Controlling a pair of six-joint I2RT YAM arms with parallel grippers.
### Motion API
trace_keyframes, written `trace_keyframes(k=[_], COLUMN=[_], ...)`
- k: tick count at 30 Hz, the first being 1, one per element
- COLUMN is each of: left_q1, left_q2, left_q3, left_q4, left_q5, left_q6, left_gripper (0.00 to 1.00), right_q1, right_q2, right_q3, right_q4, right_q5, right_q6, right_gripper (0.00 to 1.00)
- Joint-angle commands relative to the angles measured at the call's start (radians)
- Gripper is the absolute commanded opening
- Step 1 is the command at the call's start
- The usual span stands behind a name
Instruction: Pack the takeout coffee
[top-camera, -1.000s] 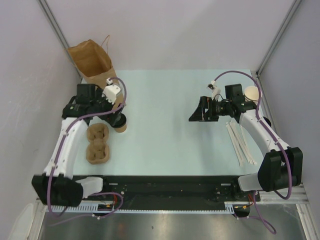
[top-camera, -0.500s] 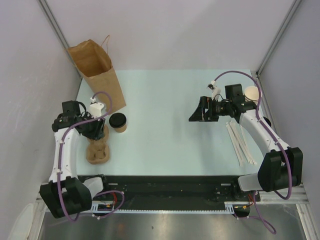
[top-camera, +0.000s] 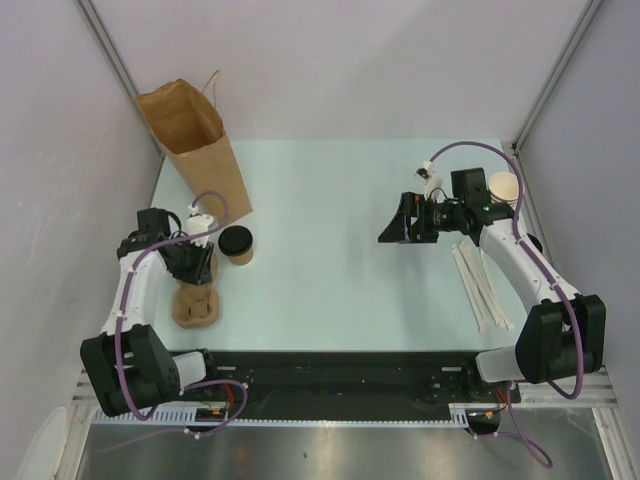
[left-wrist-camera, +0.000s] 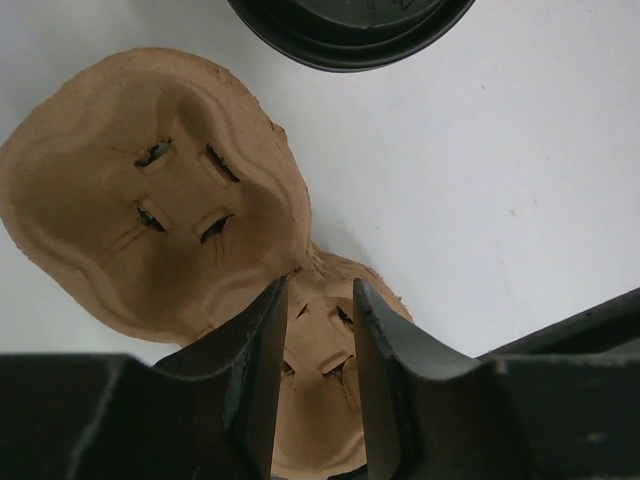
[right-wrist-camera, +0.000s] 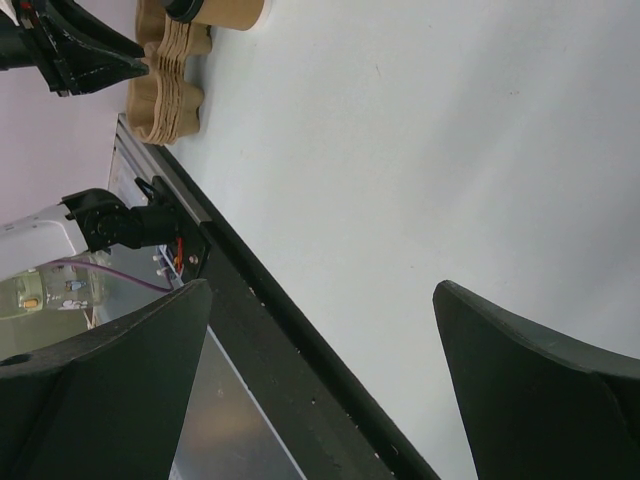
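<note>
Left claw (top-camera: 197, 262) has swung off the coffee (top-camera: 237, 243), where it hung a second ago, and dropped back toward 7 o'clock onto the brown pulp cup carrier (top-camera: 195, 300). Its jaws, wide then, have narrowed to a slim gap. In the wrist view they straddle the pinched waist of the carrier (left-wrist-camera: 150, 200); whether they already pinch it I cannot tell.

I read this as a turn to the carrier first, with the coffee not yet packed. It stands upright on the table with its lid on, free of both claws. It is at about 2 o'clock from the left claw, close by but apart. The paper bag (top-camera: 190, 140) stands open at its 11 o'clock.

Right claw (top-camera: 395, 225) hangs far off at 3 o'clock, spread wide and empty.
</note>
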Motion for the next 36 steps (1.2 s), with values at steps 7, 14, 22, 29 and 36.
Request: trace_keyframes(k=[7,14,22,29,36], left_q1=[0.005,0.007,0.005,0.005,0.005], left_q2=[0.040,0.086,0.089,0.043,-0.011], left_q3=[-0.026,-0.006,-0.020,-0.001,0.054], left_q4=[0.091,0.117,0.123,0.086,0.026], left_q5=[0.001,0.002,0.001,0.010,-0.004], left_q6=[-0.054,-0.071,-0.063,-0.044,-0.017], left_gripper=[0.35,0.32,0.17,0.00,0.00], right_q1=[-0.003,-0.003,-0.004,-0.003,-0.004], right_q2=[-0.002,0.001,0.006,0.004,-0.002], right_q3=[0.019,0.019,0.019,0.019,0.019], right_q4=[0.009,0.007,0.009,0.009,0.004], right_q5=[-0.017,-0.017,-0.017,-0.017,-0.020], right_q6=[-0.013,-0.016,-0.016,-0.013,-0.013], right_gripper=[1.00,1.00,1.00,1.00,1.00])
